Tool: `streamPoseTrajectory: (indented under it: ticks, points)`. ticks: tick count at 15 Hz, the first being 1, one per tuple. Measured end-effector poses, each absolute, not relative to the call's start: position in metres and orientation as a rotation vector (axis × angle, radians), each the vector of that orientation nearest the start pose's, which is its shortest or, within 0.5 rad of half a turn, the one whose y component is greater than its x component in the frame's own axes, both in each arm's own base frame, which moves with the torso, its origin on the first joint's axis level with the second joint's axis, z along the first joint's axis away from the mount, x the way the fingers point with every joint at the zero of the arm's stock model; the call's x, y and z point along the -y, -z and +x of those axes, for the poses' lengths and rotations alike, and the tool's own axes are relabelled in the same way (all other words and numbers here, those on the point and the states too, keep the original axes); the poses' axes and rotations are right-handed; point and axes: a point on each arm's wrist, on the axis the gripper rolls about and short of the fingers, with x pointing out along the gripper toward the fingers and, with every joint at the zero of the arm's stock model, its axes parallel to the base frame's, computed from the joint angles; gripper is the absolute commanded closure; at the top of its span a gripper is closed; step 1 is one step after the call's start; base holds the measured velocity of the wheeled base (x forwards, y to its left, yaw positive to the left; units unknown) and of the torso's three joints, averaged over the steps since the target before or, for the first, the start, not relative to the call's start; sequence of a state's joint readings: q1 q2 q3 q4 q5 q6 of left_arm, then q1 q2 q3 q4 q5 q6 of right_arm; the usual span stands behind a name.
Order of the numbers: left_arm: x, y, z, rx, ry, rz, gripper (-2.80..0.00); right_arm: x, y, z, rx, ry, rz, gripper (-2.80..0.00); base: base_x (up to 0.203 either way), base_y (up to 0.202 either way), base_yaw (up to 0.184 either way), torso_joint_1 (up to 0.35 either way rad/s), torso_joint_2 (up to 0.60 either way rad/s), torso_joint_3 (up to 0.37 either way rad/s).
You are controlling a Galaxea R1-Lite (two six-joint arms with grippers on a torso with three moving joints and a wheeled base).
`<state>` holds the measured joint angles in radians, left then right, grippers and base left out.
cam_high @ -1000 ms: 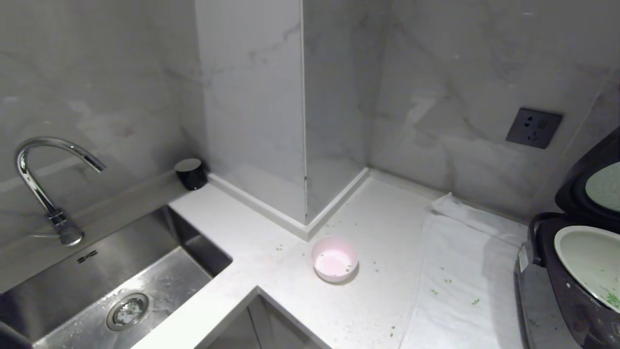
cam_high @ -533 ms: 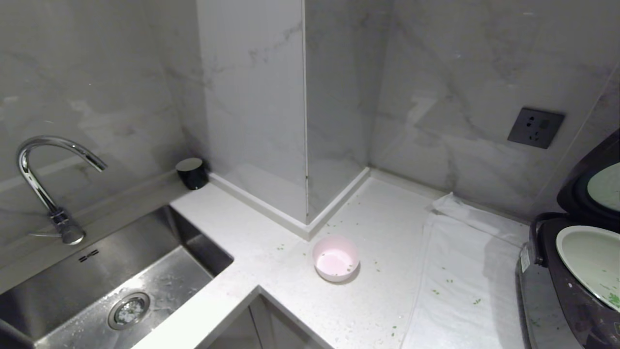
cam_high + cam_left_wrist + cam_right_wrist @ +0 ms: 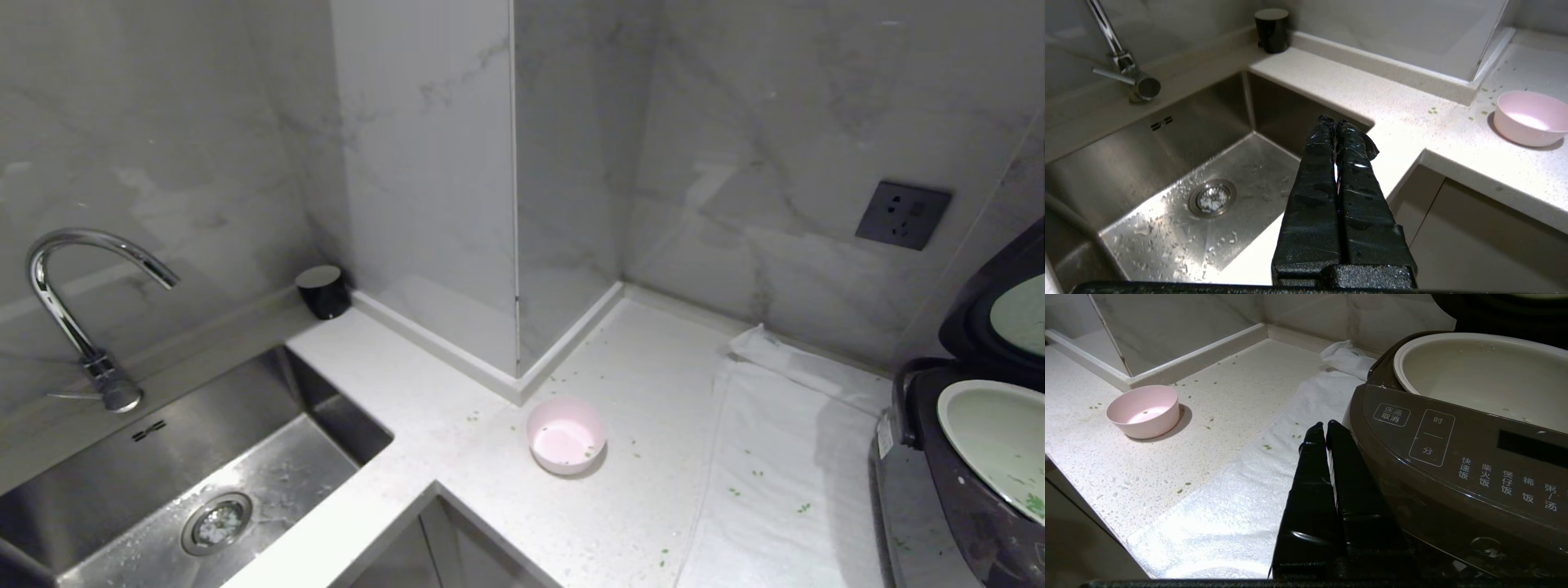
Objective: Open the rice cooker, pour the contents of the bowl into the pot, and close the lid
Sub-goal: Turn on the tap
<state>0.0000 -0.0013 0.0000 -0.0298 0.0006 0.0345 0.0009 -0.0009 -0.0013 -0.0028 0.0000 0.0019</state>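
Two grippers, both clenched on nothing, hang off the counter's near edge. In its wrist view our left gripper sits above the sink, with the pink bowl well apart at two o'clock. Our right gripper hovers over a white towel, just beside the rice cooker; the bowl lies at ten o'clock from it. In the head view the lid stands raised at three o'clock, the pot exposed below, holding a few green bits. Other green flecks dot the speckled white counter. A faucet, dark cup and wall socket line the marble walls.
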Motion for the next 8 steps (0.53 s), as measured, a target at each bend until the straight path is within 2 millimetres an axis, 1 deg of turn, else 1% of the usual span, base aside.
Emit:
streamPoseTrajectory:
  ticks: [2, 3, 5, 6, 7, 8]
  points:
    - [0.000, -0.076, -0.024, -0.017, -0.007, 0.035, 0.00, 0.000, -0.076, -0.023, 0.005, -0.001, 0.001, 0.00, 0.000, 0.000, 0.000, 0.000, 0.00, 0.000]
    - [0.000, -0.081, -0.026, -0.030, -0.017, 0.031, 0.00, 0.000, -0.076, -0.023, 0.005, -0.001, 0.001, 0.00, 0.000, 0.000, 0.000, 0.000, 0.00, 0.000]
    - [-0.001, -0.105, -0.027, -0.035, -0.056, -0.007, 0.00, 0.000, -0.076, -0.023, 0.005, 0.000, 0.000, 0.00, 0.000, 0.000, 0.000, 0.000, 0.00, 0.000]
    - [-0.002, -0.122, -0.023, -0.053, -0.085, -0.042, 0.00, 0.000, -0.076, -0.023, 0.005, 0.000, 0.000, 0.00, 0.000, 0.000, 0.000, 0.000, 0.00, 0.000]
    - [-0.002, -0.137, -0.016, -0.086, -0.120, -0.075, 0.00, 0.000, -0.076, -0.023, 0.005, 0.000, 0.000, 0.00, 0.000, 0.000, 0.000, 0.000, 0.00, 0.000]
    - [-0.003, -0.153, -0.004, -0.136, -0.169, -0.106, 0.00, 0.000, -0.076, -0.023, 0.005, 0.000, 0.000, 0.00, 0.000, 0.000, 0.000, 0.000, 0.00, 0.000]
